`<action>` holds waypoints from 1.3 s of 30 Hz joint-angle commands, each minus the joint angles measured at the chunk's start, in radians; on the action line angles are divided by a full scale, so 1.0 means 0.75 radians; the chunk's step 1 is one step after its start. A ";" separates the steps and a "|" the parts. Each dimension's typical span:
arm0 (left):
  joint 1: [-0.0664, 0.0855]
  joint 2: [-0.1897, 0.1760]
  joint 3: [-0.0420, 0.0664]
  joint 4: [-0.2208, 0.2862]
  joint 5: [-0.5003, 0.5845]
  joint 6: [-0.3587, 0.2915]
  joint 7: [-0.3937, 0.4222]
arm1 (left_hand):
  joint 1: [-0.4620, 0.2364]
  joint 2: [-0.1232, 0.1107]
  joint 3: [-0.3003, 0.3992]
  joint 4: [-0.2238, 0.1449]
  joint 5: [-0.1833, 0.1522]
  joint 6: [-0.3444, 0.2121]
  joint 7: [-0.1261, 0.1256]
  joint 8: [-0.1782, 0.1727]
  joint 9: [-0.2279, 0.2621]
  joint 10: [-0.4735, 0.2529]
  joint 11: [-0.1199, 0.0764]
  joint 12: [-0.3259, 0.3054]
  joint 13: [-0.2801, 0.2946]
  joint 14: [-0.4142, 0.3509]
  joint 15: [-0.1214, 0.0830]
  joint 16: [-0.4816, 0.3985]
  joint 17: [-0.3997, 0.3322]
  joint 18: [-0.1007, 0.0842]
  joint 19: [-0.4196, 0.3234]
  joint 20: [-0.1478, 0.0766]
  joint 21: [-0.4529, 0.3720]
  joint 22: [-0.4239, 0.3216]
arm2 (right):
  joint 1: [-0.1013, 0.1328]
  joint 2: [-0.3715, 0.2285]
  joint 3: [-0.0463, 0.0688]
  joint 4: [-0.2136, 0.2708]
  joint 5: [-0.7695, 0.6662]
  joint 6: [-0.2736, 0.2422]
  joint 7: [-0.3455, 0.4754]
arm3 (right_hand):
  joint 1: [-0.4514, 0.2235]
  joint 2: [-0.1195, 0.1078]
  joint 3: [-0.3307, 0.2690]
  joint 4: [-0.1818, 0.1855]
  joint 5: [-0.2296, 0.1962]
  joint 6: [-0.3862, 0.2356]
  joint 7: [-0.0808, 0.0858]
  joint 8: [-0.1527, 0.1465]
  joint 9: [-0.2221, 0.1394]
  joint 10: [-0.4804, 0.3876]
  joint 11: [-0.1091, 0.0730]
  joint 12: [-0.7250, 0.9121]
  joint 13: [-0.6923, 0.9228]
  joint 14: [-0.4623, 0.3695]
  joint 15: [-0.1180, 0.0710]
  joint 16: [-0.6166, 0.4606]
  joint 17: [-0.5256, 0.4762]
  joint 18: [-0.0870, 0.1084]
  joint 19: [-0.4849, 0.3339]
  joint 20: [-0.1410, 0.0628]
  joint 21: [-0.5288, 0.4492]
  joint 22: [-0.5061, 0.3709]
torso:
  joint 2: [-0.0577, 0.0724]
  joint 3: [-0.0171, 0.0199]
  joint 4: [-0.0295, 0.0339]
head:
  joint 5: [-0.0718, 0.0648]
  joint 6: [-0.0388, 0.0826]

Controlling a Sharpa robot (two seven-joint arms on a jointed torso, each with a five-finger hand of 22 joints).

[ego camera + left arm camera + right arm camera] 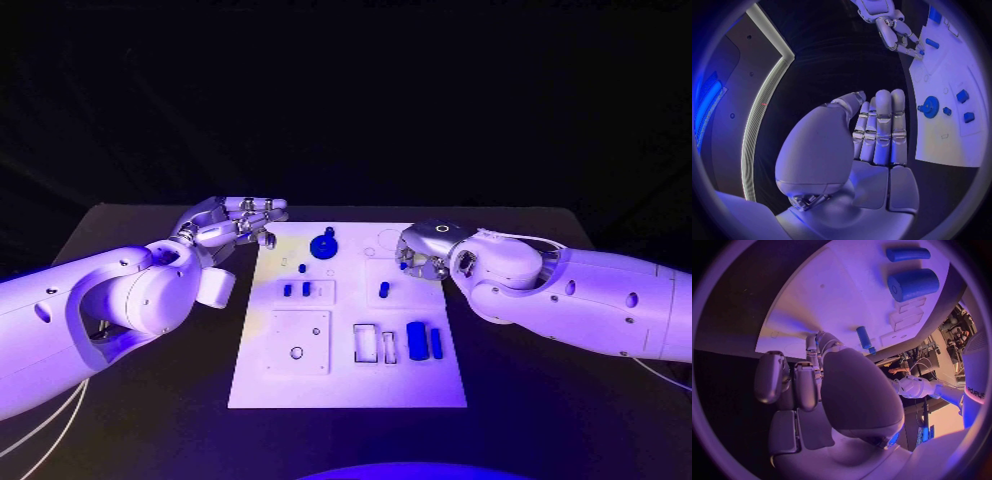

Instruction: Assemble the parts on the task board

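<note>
- The bench (pixel 130 225) is black and carries the white task board (pixel 346 385) at its middle, lying flat between the two arms.
- The left hand (pixel 231 222) hovers just off the board's far left corner, above the bench. In the left wrist view its fingers (pixel 882 125) lie straight and side by side with nothing in them, so this hand is idle.
- The right hand (pixel 426 250) is down over the board's far right part. In the right wrist view its fingers (pixel 807 382) are bent toward the board's surface, but I cannot tell whether they clamp anything or only touch the plate.
- My judgement: the step in hand is a pick or a seating by the right hand near the board's right edge; little of the assembly looks done, since most parts lie loose. The next move calls for a sure hold on one small piece and a straight lowering into its matching recess.
- The largest blue part, a thick cylinder (pixel 417 340), lies on its side by the board's near right, with a thinner bar (pixel 436 341) just beside it.
- A gear-like piece (pixel 325 243) sits near the far edge.
- A short peg (pixel 384 290) lies near the right hand, and two small blocks (pixel 296 290) sit left of centre.
</note>
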 commanded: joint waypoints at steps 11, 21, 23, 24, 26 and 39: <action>0.001 -0.003 0.001 0.005 0.016 0.035 0.012 | 0.009 0.011 -0.002 -0.016 0.004 -0.002 0.010 -0.006 -0.003 -0.009 0.006 0.010 0.002 -0.003 -0.002 -0.006 -0.003 0.018 -0.002 -0.005 -0.009 -0.002 | -0.004 0.016 -0.001 -0.020 -0.011 0.016 0.000 | -0.028 -0.021 0.078 -0.005 -0.013 0.023 -0.002 -0.005 0.000 0.028 0.000 -0.019 -0.020 0.071 0.004 0.011 0.012 -0.017 0.009 0.001 0.015 0.147 | -0.001 0.0014 -0.0013 | 0.001 -0.012; 0.001 -0.003 0.001 0.000 0.014 0.037 0.002 | 0.013 0.012 -0.003 -0.020 0.005 -0.007 0.013 -0.008 -0.005 -0.013 0.009 0.010 0.002 -0.004 0.000 -0.007 -0.004 0.018 -0.001 -0.005 -0.010 -0.004 | -0.005 0.031 -0.001 -0.034 -0.004 0.014 0.006 | -0.040 -0.021 0.128 -0.017 -0.026 0.041 -0.006 0.000 0.004 0.046 -0.002 -0.024 -0.030 0.072 0.002 0.018 0.019 -0.020 0.016 0.001 0.030 0.158 | -0.002 0.0005 -0.0030 | -0.001 -0.015; 0.001 -0.003 0.001 0.000 0.013 0.037 0.001 | 0.013 0.012 -0.003 -0.020 0.005 -0.007 0.013 -0.008 -0.005 -0.013 0.009 0.010 0.002 -0.004 0.000 -0.007 -0.004 0.018 -0.001 -0.005 -0.010 -0.004 | -0.006 0.033 -0.001 -0.035 -0.004 0.011 0.006 | -0.043 -0.019 0.148 -0.023 -0.040 0.049 -0.009 0.002 0.006 0.055 -0.004 -0.026 -0.033 0.073 0.000 0.021 0.022 -0.021 0.019 0.000 0.037 0.163 | -0.002 0.0004 -0.0032 | 0.000 -0.015; 0.001 -0.003 0.001 0.000 0.013 0.036 0.000 | 0.013 0.012 -0.003 -0.020 0.005 -0.007 0.013 -0.008 -0.005 -0.013 0.009 0.010 0.002 -0.004 0.000 -0.007 -0.004 0.018 -0.001 -0.005 -0.010 -0.004 | -0.006 0.034 -0.001 -0.035 -0.003 0.008 0.005 | -0.044 -0.018 0.157 -0.026 -0.047 0.054 -0.010 0.004 0.008 0.060 -0.005 -0.026 -0.034 0.073 -0.001 0.022 0.024 -0.022 0.021 -0.001 0.042 0.166 | -0.003 0.0004 -0.0032 | -0.001 -0.015; 0.001 -0.002 0.001 -0.001 0.013 0.035 -0.001 | 0.014 0.013 -0.003 -0.022 0.005 -0.008 0.014 -0.008 -0.006 -0.015 0.009 0.011 0.002 -0.005 0.000 -0.007 -0.005 0.018 0.000 -0.005 -0.011 -0.004 | -0.006 0.036 -0.001 -0.035 -0.002 -0.001 0.005 | -0.050 -0.016 0.178 -0.035 -0.056 0.066 -0.014 0.008 0.011 0.074 -0.009 -0.026 -0.036 0.074 -0.005 0.026 0.027 -0.024 0.026 -0.002 0.053 0.172 | -0.003 0.0008 -0.0021 | -0.002 -0.015; 0.001 -0.002 0.001 -0.005 0.012 0.031 -0.007 | 0.018 0.014 -0.004 -0.026 0.005 -0.013 0.017 -0.010 -0.008 -0.018 0.011 0.011 0.002 -0.005 0.001 -0.007 -0.006 0.018 0.001 -0.005 -0.012 -0.004 | -0.006 0.022 -0.001 -0.011 0.015 -0.107 0.021 | -0.091 -0.032 0.251 -0.072 -0.047 0.089 -0.021 0.012 0.025 0.107 -0.016 -0.043 -0.047 0.076 -0.011 0.034 0.033 -0.033 0.044 -0.008 0.096 0.198 | -0.003 0.0003 -0.0016 | 0.000 -0.012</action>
